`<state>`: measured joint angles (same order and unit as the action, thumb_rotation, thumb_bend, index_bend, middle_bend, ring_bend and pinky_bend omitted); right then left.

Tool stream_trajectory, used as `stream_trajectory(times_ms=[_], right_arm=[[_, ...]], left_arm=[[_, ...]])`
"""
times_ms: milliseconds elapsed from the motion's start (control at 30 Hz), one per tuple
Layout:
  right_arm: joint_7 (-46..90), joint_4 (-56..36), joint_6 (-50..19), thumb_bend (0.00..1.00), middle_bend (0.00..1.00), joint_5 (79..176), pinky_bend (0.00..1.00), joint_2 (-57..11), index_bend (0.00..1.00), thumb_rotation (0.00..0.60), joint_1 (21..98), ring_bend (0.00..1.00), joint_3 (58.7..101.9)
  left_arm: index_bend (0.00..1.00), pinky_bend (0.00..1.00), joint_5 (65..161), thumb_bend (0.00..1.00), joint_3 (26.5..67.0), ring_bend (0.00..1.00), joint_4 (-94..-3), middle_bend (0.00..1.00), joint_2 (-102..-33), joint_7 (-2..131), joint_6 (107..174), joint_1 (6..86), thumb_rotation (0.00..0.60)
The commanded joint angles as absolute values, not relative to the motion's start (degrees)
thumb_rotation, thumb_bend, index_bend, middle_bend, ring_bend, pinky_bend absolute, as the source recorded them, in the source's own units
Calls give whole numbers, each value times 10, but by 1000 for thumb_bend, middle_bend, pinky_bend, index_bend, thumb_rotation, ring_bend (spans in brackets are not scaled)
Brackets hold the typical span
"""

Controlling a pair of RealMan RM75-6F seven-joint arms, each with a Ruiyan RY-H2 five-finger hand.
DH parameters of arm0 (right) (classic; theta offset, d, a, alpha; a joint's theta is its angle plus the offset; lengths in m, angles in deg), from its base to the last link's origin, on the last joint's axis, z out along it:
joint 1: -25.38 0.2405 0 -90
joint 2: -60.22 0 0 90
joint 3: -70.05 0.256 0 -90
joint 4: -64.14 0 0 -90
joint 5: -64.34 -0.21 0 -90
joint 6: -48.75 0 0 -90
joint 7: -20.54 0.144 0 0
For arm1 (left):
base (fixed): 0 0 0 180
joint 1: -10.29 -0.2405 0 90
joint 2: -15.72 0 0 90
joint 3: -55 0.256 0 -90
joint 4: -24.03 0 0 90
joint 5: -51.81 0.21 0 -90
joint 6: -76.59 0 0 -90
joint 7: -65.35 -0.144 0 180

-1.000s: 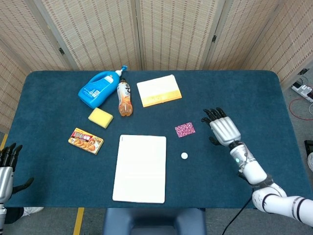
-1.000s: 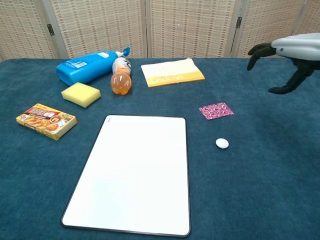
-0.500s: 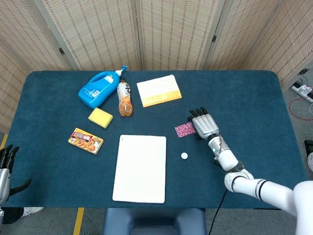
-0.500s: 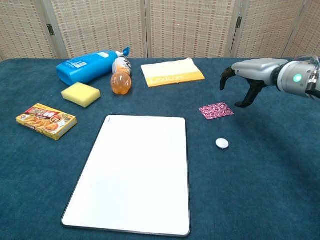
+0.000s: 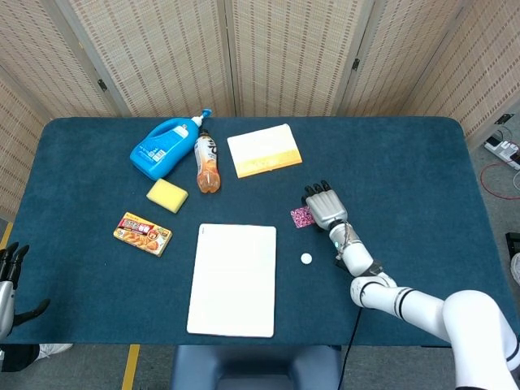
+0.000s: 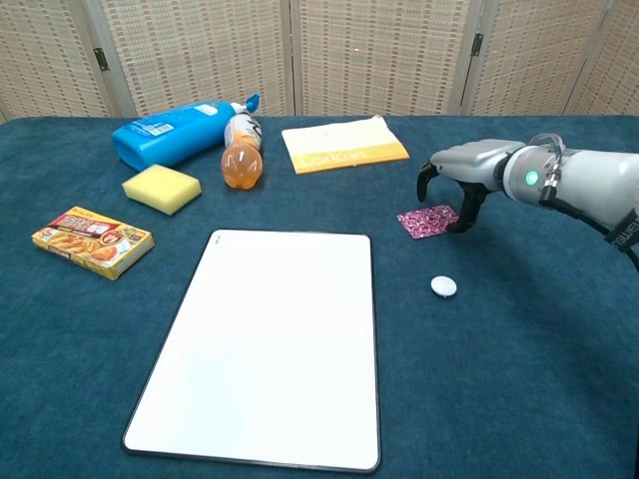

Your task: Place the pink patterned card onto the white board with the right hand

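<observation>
Chest view: right hand (image 6: 461,170) arched over pink patterned card (image 6: 427,221).

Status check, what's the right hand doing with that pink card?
Right hand open, arched over the pink card, not gripping. Card flat on the table, off the white board. Small white disc lies nearby. Left hand idle at table edge.

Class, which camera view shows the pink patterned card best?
The chest view: the pink patterned card lies almost fully exposed beneath the right hand, pattern visible. In the head view, the hand covers the right part of the card, leaving the rest visible.
</observation>
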<state>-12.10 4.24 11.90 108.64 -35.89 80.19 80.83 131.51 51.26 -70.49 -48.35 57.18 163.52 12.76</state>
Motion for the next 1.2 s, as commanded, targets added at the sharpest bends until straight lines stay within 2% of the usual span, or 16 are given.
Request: stream_trajectory(times_ms=[33,1200], right_arm=[[-134,55,123,332,140,1074,0,-369,278,600,814,90,802],[-154,80,110,307,140,1043,0,-391,278,600,834,102,777]], left_arm=[[57,0,1314,208,512,54,-703,55,-485,572,1635,128,600],[57,0,1311,208,509,51,-702,51,-484,572,1626,130,600]])
